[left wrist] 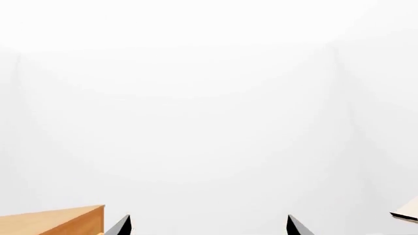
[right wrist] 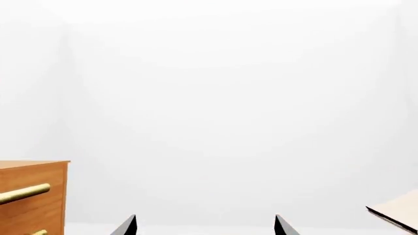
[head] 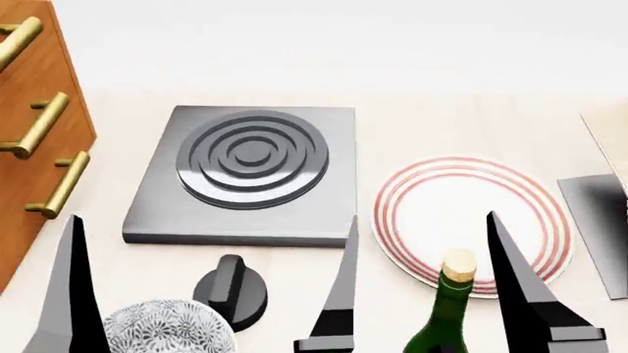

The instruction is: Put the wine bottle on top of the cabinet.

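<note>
The wine bottle (head: 443, 327), dark green with a tan cork, stands at the near edge of the head view. Its neck shows between the two black fingers of my right gripper (head: 422, 215), which looks open and higher than the bottle. The right wrist view shows my right gripper (right wrist: 204, 223) open with only white wall between the tips. My left gripper (left wrist: 209, 223) is open and empty too; one of its fingers (head: 70, 294) rises at the head view's left. The orange-brown cabinet (head: 40, 147) with brass handles stands far left; its top (left wrist: 52, 220) and front (right wrist: 33, 196) show in both wrist views.
A grey hob plate (head: 250, 173) lies mid-table, with a black knob (head: 231, 290) and a patterned bowl (head: 167, 331) in front of it. A red-ringed plate (head: 432, 191) lies beyond the bottle. A grey metal panel stands far right. A pale board edge (right wrist: 395, 215) shows.
</note>
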### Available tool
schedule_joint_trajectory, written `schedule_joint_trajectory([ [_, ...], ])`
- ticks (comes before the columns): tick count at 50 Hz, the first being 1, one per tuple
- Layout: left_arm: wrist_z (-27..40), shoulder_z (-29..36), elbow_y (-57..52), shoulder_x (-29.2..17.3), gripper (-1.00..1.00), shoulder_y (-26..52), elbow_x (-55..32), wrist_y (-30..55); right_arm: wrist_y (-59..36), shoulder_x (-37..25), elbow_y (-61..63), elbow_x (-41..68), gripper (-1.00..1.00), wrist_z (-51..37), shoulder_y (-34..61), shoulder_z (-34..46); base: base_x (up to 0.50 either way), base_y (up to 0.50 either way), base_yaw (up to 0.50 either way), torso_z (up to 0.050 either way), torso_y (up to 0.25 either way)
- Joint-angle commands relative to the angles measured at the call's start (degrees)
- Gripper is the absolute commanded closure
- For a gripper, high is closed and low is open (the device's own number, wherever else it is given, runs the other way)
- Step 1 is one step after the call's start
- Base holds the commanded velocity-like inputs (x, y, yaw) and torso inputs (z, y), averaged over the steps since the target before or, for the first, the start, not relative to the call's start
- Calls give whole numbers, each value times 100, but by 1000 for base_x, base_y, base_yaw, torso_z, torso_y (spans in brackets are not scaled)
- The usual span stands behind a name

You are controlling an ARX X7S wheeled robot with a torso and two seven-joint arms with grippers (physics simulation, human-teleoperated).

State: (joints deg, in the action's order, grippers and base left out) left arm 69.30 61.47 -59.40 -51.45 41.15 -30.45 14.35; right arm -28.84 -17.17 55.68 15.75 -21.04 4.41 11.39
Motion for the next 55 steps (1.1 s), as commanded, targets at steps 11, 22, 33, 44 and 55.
schedule_joint_trajectory([
  [11, 190, 266, -13, -98, -100, 256, -58, -83, -54, -161, 30, 30, -100, -163, 67, 152, 0, 500, 0, 0, 0],
  [22, 301, 458, -11, -133, -100, 415, -68, -141, 155, -163, 14, 195, -100, -213, 11, 27, 0, 136, 0, 0, 0],
  [33, 287, 544, 77, -127, -100, 416, -53, -316, -115, -332, 123, 103, -100, -392, 126, 80, 0, 0, 0, 0, 0],
  [44, 387, 602, -5, -184, -100, 546, -124, -303, -826, -633, 140, 153, -100, -562, 589, -70, 0, 0, 0, 0, 0],
  [55, 547, 839, -30, -226, -100, 775, -152, -351, -718, -904, -291, 240, -100, -522, 494, -655, 0, 0, 0, 0, 0],
])
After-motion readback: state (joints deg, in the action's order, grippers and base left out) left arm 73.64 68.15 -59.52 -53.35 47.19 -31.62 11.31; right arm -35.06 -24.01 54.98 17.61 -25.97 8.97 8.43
